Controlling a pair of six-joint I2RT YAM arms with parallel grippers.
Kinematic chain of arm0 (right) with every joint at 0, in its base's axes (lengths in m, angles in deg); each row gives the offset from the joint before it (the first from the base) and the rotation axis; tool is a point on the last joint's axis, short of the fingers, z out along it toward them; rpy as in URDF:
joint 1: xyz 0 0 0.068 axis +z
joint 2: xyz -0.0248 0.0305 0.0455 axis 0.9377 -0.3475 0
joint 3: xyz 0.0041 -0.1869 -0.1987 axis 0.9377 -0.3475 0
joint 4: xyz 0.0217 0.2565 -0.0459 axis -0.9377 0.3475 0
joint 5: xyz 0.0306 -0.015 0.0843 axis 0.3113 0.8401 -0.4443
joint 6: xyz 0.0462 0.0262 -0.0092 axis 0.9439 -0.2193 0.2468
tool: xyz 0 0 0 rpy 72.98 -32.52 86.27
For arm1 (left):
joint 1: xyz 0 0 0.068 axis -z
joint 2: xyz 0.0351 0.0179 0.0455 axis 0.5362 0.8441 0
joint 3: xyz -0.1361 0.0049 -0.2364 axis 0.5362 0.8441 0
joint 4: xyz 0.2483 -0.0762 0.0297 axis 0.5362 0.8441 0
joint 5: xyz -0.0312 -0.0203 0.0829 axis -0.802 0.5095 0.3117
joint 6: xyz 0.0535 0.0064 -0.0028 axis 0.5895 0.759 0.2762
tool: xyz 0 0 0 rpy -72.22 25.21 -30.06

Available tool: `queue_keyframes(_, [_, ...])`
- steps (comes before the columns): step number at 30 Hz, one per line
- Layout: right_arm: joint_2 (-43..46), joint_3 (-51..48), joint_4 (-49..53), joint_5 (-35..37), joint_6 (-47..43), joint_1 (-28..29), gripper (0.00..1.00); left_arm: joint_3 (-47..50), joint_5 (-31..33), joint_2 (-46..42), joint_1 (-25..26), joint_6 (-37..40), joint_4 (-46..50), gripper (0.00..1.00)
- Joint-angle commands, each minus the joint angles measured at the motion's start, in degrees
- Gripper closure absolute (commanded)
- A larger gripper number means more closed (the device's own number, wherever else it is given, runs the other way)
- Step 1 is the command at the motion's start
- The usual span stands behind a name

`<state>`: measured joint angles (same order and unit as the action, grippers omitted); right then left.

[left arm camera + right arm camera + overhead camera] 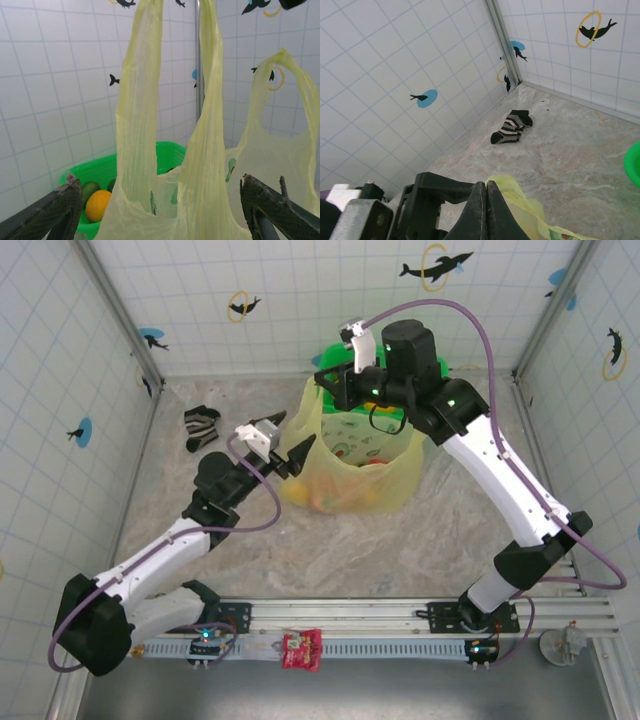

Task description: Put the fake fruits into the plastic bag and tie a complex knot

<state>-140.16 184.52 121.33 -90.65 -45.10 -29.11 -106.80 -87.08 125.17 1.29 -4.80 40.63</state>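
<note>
From above, a striped sock (200, 427) lies on the table (420, 550) at about ten o'clock from the plastic bag (400, 475), well apart from it. Next comes my left claw (296, 454), at the bag's nine o'clock side, released, its jaws spread wide. In my left wrist view the two dark fingers (50, 210) stand far apart at the bottom corners, and the bag's pale yellow-green handles (142, 100) rise stretched and upright between them; I cannot tell whether either finger touches the film.

The bag stands on the table near the middle, mouth up, and the fake fruits (345, 490) show through its thin wall as yellow, orange and red shapes at the bottom.

At the bag's eleven o'clock, above its rim, my right claw (335, 388) is clenched. In my right wrist view its fingers (479, 210) meet with no gap, and bunched yellow film of the bag comes out just beside the tips, so I am grasping the bag there.

Behind the bag, at its twelve to one o'clock, sits a green basket (442, 367). My left wrist view shows an orange fruit (97, 205) and a dark green fruit (89, 190) lying in it, touching each other.
</note>
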Motion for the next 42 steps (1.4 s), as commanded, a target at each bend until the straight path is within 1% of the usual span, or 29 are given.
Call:
queue_keyframes(1, [-0.87,2.8,-0.95,-1.97,0.56,0.16,1.0,-3.26,-1.63,2.61,0.32,0.8,-2.8,0.16])
queue_keyframes(3, [-0.67,2.88,-0.95,-3.07,0.71,0.38,1.0,-4.32,-0.48,4.32,0.29,1.66,-4.21,0.15])
queue_keyframes(5, [-0.5,2.89,-0.63,-4.05,0.65,0.56,1.0,-5.32,-1.64,5.98,0.04,1.67,-5.75,0.14])
queue_keyframes(7, [-0.34,2.72,-0.34,-4.89,0.55,0.64,1.0,-6.45,-3.92,7.66,-0.2,1.5,-7.25,0.15])
queue_keyframes(8, [-0.25,2.58,-0.14,-6.92,0.47,0.83,1.0,-6.67,-5.01,8.69,-0.45,1.0,-8.67,0.15])
queue_keyframes(10, [0.09,2.06,-0.13,-8.06,0.16,1.16,1.0,-6.68,-7.63,10.29,-1.63,-0.98,-12.43,0.16])
queue_keyframes(13, [0.63,1.27,-0.38,-9.46,-0.15,1.25,1.0,-6.38,-12.73,12.91,-4.42,-5.09,-19.11,0.21])
queue_keyframes(15, [1.12,0.66,-0.71,-10.39,-0.23,1.19,1.0,-4.99,-17.36,14.66,-5.65,-7.25,-26.07,0.26])
queue_keyframes(16, [1.26,0.45,-0.76,-10.91,-0.15,1.11,1.0,-4.69,-18.94,15.24,-5.86,-7.63,-27.88,0.29])
queue_keyframes(18, [1.51,-0.04,-1.38,-12.11,0.25,0.88,1.0,-5.33,-21.73,16.7,-6.04,-8.45,-28.72,0.36])
queue_keyframes(20, [1.83,-0.62,-2.18,-13.63,1.0,0.46,1.0,-5.61,-23.21,17.8,-6.03,-9.52,-29.96,0.43])
queue_keyframes(24, [2.54,-2.54,-4.81,-17.22,3.36,-0.65,1.0,-5.06,-24.1,19.7,-6.12,-11.87,-34.34,0.56])
queue_keyframes(27, [3.52,-4.94,-7.85,-20.12,5.47,-1.44,1.0,-5.6,-24.69,21.23,-6.13,-13.38,-36.51,0.59])
queue_keyframes(30, [4.79,-7.58,-11.28,-22.23,7.52,-2.29,1.0,-6.08,-24.68,23.04,-6.15,-15.78,-39.21,0.65])
queue_keyframes(34, [6.42,-10.47,-14.52,-23.19,9.38,-3.84,1.0,-5.29,-25.83,24.44,-6.12,-17.53,-42.55,0.73])
queue_keyframes(35, [6.69,-11.02,-14.98,-23.37,9.65,-4.37,1.0,-5.26,-26.0,24.6,-6.12,-19.64,-42.96,0.76])
queue_keyframes(39, [8.13,-13.98,-17.79,-23.8,11.29,-6.16,1.0,-4.46,-26.45,24.72,-6.12,-21.11,-43.34,0.94])
queue_keyframes(40, [8.41,-14.75,-18.48,-23.76,11.79,-6.62,1.0,-4.15,-26.52,24.71,-6.16,-21.27,-43.41,0.97])
queue_keyframes(42, [9.44,-16.67,-20.73,-23.83,13.25,-7.8,1.0,-3.36,-26.3,24.39,-6.12,-21.32,-43.22,0.98])
